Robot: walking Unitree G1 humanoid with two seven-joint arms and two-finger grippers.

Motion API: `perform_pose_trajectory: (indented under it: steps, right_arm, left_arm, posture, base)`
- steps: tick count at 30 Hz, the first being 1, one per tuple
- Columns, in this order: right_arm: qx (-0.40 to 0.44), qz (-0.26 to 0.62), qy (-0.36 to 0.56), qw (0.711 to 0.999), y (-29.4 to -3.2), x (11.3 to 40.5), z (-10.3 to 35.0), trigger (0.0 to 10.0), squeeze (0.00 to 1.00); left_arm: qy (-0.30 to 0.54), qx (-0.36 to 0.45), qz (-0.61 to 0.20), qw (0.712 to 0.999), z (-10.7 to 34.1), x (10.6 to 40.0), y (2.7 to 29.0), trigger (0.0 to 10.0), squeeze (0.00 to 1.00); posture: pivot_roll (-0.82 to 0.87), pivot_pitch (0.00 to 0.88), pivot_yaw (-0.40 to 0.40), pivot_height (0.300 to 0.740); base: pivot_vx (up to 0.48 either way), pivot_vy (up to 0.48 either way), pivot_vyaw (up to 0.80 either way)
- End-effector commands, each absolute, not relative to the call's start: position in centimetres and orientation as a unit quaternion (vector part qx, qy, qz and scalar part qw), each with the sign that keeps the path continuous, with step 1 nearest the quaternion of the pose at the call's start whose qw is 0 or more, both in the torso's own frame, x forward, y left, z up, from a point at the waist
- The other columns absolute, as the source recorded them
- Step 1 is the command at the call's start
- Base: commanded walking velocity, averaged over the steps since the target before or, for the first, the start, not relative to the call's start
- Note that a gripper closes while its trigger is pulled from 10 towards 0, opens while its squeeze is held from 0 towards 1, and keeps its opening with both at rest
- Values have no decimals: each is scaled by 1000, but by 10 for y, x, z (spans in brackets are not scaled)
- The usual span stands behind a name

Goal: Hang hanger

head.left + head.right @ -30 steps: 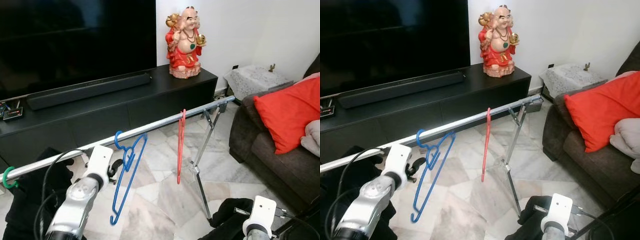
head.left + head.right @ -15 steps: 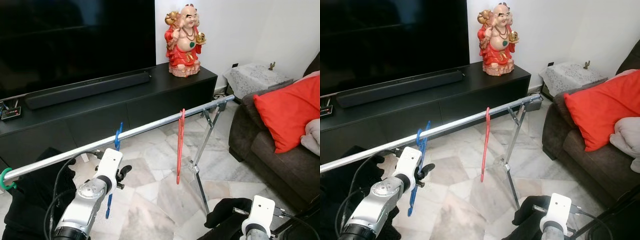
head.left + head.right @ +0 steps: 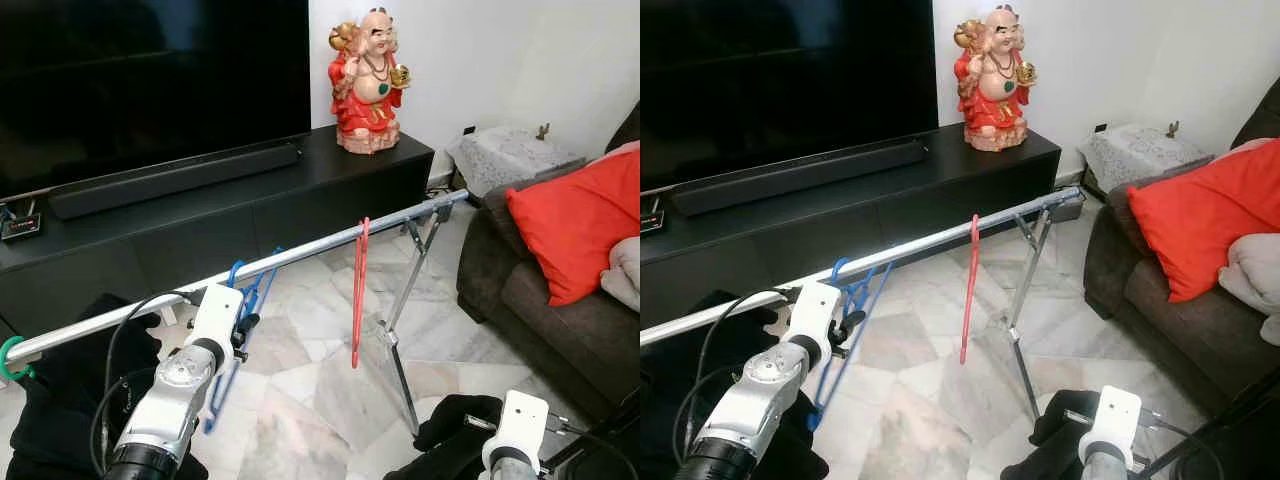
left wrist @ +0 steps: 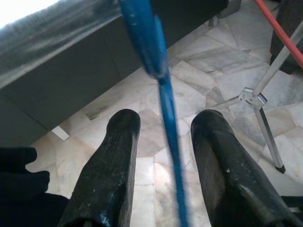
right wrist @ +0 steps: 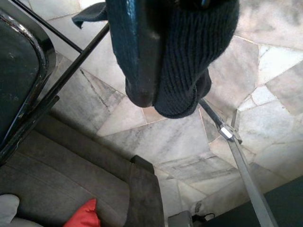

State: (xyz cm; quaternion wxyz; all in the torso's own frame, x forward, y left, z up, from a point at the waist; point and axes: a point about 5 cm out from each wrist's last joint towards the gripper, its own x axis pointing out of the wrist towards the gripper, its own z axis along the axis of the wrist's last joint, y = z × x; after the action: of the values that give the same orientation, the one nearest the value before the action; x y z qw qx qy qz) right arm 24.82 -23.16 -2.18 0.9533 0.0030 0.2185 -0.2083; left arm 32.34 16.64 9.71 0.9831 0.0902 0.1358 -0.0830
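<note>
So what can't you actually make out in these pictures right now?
- Blue hanger: partly hidden behind the left arm, eye views; blurred streak between the open fingers, left wrist view.
- Rail: left end cut off by the picture edge.
- Right gripper: wrapped in dark knit fabric, right wrist view, so fingers unreadable.

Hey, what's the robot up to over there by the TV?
It is hanging hangers on a metal rail that stands in front of the TV cabinet. The left gripper is up at the rail with its fingers open on either side of a blue hanger, whose hook is over the rail. A red hanger hangs further along. The right gripper is low, holding dark knitted cloth.
</note>
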Motion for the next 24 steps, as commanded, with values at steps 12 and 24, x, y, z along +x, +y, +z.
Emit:
perform_pose_trajectory:
  steps: [12, 24]
  right_arm:
    - [4, -197, 216, 956, -226, 254, -19, 10000, 0]
    - [3, -198, 217, 956, -227, 254, -19, 10000, 0]
  left_arm:
    - [137, 115, -69, 981, 102, 329, 168, 10000, 1000]
    - [142, 126, -25, 981, 104, 346, 159, 10000, 1000]
  posture:
    - [98, 0, 11, 740]
    - [95, 0, 11, 740]
  base:
    - [0, 0, 0]
    - [0, 0, 0]
